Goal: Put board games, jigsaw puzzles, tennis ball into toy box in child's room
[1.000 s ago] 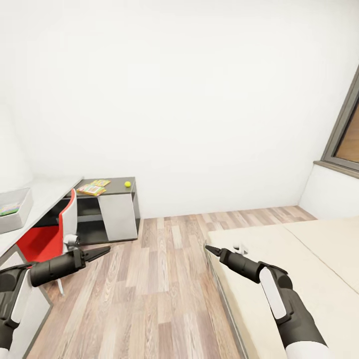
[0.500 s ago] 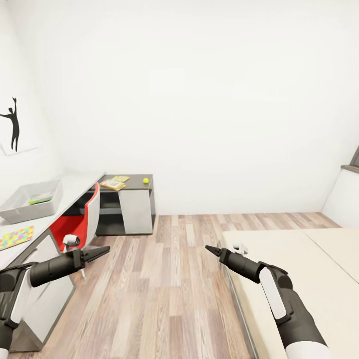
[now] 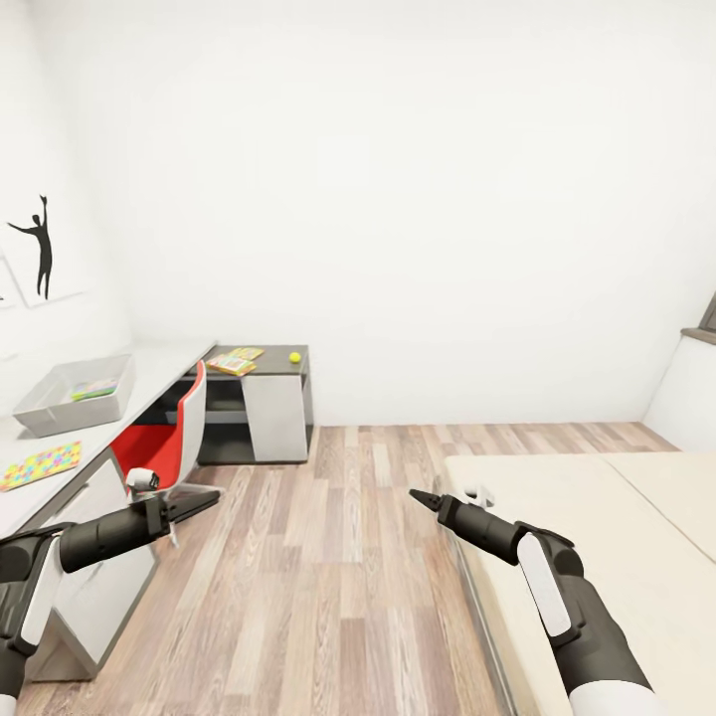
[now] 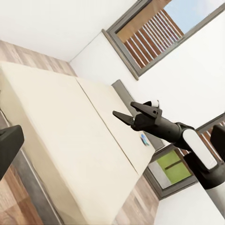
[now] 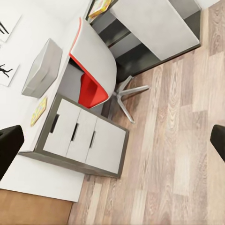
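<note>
The grey toy box (image 3: 75, 393) (image 5: 42, 68) stands on the long white desk (image 3: 149, 373) with a colourful flat item (image 3: 94, 389) inside. Nearer on that desk lies a multicoloured flat board (image 3: 40, 464) (image 5: 39, 111). Colourful flat boxes (image 3: 231, 361) and the yellow tennis ball (image 3: 294, 357) rest on the dark side table (image 3: 268, 370) at the far wall. My left gripper (image 3: 204, 499) and right gripper (image 3: 418, 495) hang over the floor, far from all of these, both open and holding nothing. A small bluish item (image 4: 143, 138) lies on the bed, too small to identify.
A red and white swivel chair (image 3: 164, 438) stands between the desk and the side table. A grey drawer unit (image 5: 84, 136) sits under the desk. The bed (image 3: 597, 527) runs along the right side. Wood floor (image 3: 328, 557) stretches ahead between desk and bed.
The camera has swung left, bringing more of the desk, the toy box and a wall picture into view. Both arms hold the same pose.
</note>
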### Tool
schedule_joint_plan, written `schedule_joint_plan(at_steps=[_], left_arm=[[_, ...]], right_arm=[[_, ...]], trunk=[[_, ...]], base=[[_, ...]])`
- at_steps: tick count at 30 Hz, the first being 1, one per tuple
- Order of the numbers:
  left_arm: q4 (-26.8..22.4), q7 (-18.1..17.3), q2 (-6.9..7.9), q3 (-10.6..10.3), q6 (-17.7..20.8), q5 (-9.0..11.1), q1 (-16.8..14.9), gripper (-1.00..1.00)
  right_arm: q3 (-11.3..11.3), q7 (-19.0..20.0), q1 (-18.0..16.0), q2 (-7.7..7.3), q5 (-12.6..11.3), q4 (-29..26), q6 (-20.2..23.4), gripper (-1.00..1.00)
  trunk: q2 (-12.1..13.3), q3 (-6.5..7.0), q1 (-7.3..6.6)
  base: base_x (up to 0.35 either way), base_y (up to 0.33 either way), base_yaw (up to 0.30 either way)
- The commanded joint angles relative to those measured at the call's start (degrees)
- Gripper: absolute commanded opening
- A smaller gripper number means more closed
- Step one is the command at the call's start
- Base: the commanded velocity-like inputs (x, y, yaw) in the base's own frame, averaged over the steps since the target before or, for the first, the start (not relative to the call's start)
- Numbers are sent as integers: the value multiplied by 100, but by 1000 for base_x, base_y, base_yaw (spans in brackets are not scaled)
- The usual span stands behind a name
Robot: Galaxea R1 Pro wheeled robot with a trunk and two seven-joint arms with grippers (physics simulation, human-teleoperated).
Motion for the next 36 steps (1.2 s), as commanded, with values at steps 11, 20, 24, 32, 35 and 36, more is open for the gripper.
schedule_joint_plan(at_steps=[11, 20, 24, 32, 35, 36], left_arm=[[1, -18, 1, 0, 59, 11, 29, 100], [1, -20, 1, 1, 56, 17, 35, 100], [-5, -20, 1, 2, 59, 17, 49, 100], [-8, -20, 1, 4, 59, 17, 55, 100], [-8, -20, 1, 3, 61, 17, 56, 100], [-8, -20, 1, 2, 61, 17, 56, 100]], right_arm=[[-20, 16, -6, 6, -6, -2, 43, 100], [-20, 17, -6, 6, -6, 0, 43, 100], [-20, 17, -6, 6, -6, -6, 43, 100], [-17, 23, -6, 6, -6, -6, 43, 100], [-13, 25, -6, 6, -6, -7, 43, 100], [-13, 26, -6, 6, -6, -7, 43, 100]], trunk=[[-13, -14, 3], [-13, -14, 3], [-13, -14, 3], [-13, -14, 3], [-13, -14, 3], [-13, -14, 3]], base=[[-7, -59, 42], [-4, -19, 2], [-103, -125, 0], [-33, -38, 0], [-51, -33, 0], [-34, -23, 0]])
